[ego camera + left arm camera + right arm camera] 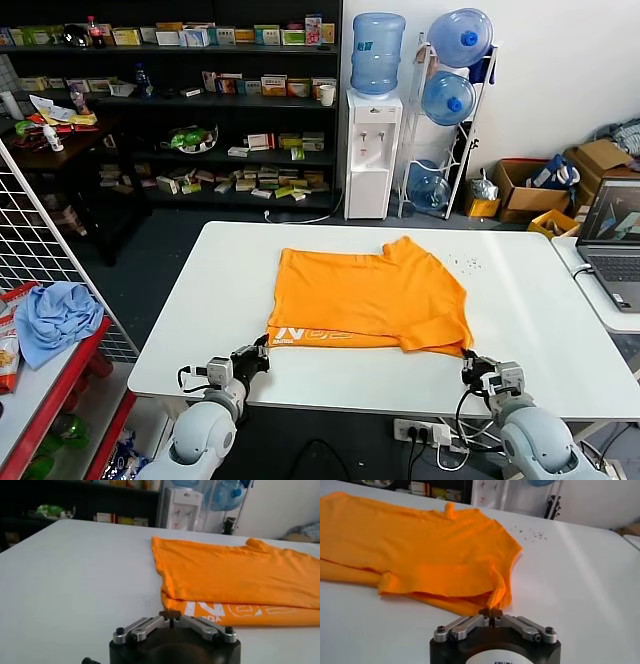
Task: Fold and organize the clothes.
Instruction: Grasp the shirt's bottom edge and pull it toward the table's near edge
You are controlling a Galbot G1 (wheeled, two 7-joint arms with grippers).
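The clothes are one bright orange T-shirt (370, 295) lying flat on the white table (540, 300). A folded-under layer with white lettering (315, 337) shows along its near edge. My left gripper (258, 356) is at the shirt's near left corner, and in the left wrist view it (171, 614) is shut with a bit of orange fabric (235, 575) at its tips. At the near right corner my right gripper (472, 362) is shut too. The right wrist view shows it (491, 612) pinching a raised fold of the shirt (420, 545).
A laptop (612, 240) sits on a side table at the right. A light blue cloth (58, 315) lies on a red rack at the left, beside a wire grid panel (40, 250). Shelves and a water dispenser (372, 150) stand beyond the table's far edge.
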